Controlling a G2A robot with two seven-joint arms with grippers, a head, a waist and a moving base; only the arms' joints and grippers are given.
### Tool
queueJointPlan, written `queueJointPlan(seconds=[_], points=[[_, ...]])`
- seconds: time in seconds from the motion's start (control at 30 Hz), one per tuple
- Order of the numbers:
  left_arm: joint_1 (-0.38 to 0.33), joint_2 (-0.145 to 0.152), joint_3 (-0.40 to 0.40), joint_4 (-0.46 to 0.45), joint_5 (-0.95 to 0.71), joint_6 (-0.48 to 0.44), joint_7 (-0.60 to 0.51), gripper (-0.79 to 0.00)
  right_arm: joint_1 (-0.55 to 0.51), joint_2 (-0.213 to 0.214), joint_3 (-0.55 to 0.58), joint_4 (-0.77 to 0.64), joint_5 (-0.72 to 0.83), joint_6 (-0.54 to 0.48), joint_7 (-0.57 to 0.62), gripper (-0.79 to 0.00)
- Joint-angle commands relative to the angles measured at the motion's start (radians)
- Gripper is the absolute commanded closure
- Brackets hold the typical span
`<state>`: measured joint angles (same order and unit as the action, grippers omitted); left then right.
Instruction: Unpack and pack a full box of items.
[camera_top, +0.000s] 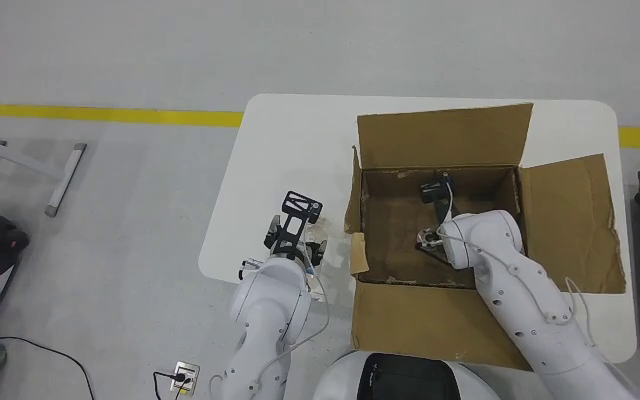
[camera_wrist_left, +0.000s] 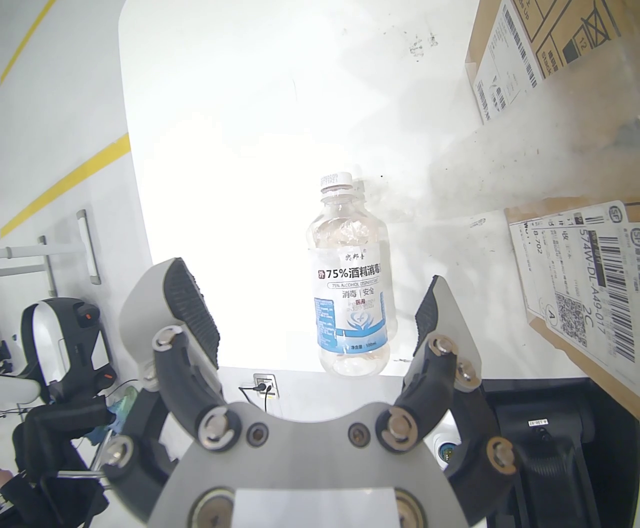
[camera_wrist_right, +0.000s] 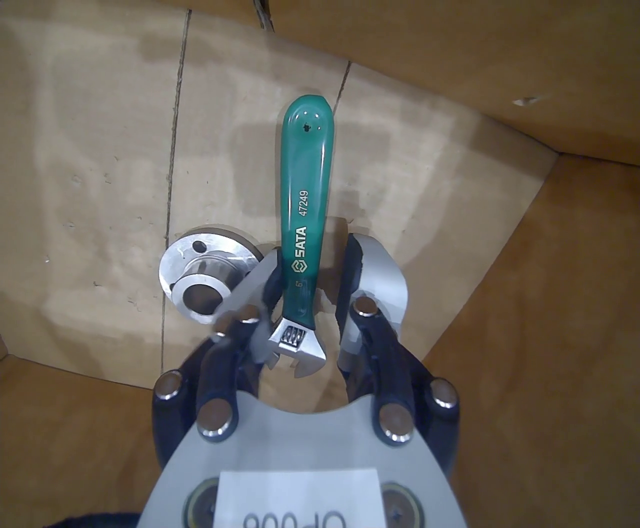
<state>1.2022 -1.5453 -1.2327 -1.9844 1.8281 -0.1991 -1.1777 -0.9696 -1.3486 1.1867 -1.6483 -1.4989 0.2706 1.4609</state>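
A clear alcohol bottle (camera_wrist_left: 350, 280) with a white cap and a blue-and-white label lies on the white table (camera_top: 290, 140) near its front edge. My left gripper (camera_wrist_left: 306, 275) hangs open above it, one finger to each side, touching nothing. The open cardboard box (camera_top: 440, 140) stands on the table's right half. Inside it, my right gripper (camera_wrist_right: 315, 250) straddles a green-handled adjustable wrench (camera_wrist_right: 305, 200) lying on the box floor. One finger touches the handle and a gap shows at the other, and it is still closing. A round metal flange (camera_wrist_right: 200, 285) lies beside that finger.
The box's side wall (camera_wrist_left: 575, 280), covered with shipping labels, rises close to the left gripper (camera_top: 300, 212). Box flaps spread outward at the back, right and front. A yellow floor line (camera_top: 120, 114) runs beyond the table. The right arm (camera_top: 500, 270) reaches over the box's front wall.
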Motion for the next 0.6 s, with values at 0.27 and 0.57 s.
queueJointPlan(seconds=[0.27,0.57], points=[[0.0,0.0,0.0,0.0,0.0,0.0,0.0,-0.785,-0.028,-0.004,0.016,-0.07,-0.018,-0.006,0.009,0.0],[0.0,0.0,0.0,0.0,0.0,0.0,0.0,-0.785,-0.094,-0.001,0.061,-0.245,-0.013,-0.03,0.011,0.0]])
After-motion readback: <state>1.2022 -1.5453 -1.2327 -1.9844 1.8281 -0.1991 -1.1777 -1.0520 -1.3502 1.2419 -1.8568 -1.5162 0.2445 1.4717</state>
